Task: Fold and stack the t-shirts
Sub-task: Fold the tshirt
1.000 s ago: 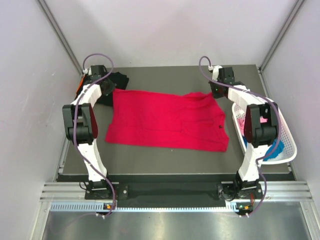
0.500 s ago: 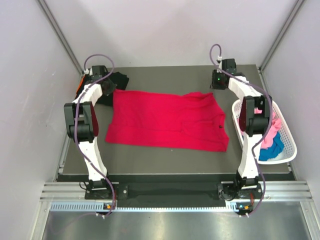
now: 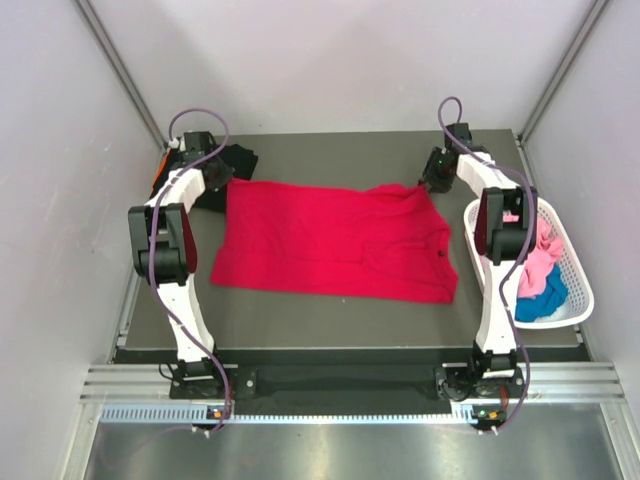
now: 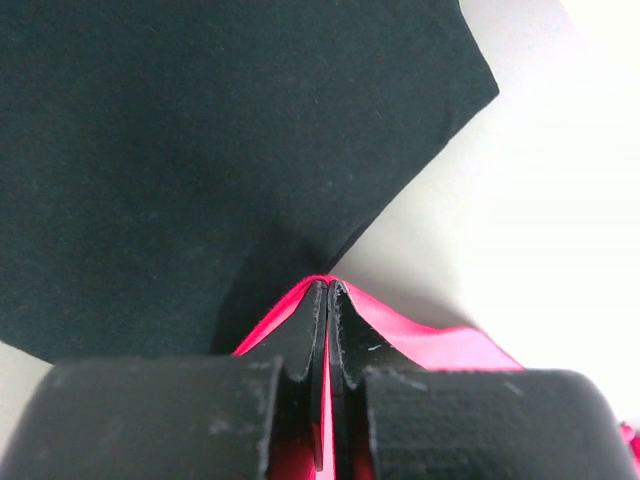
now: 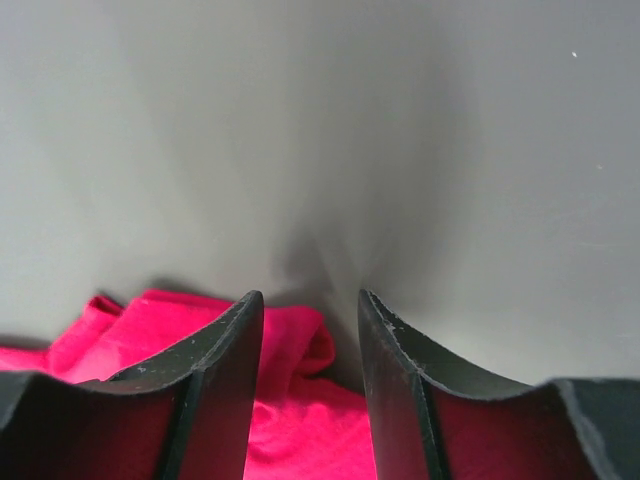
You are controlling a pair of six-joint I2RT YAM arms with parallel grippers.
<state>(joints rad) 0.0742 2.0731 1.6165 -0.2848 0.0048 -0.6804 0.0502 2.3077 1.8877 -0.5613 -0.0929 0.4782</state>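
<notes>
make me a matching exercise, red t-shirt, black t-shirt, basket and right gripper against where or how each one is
Column 1
1. red t-shirt
2. black t-shirt
3. basket
4. right gripper

Column 2
a. white, at the right edge
b. open, at a corner of red cloth
c. spread flat in the middle
d. in the far left corner

Pairs: 1-c, 2-d, 3-a, 4-b

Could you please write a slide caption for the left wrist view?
Left claw shut on the bright red cloth t-shirt, next to the black cloth t-shirt.
</notes>
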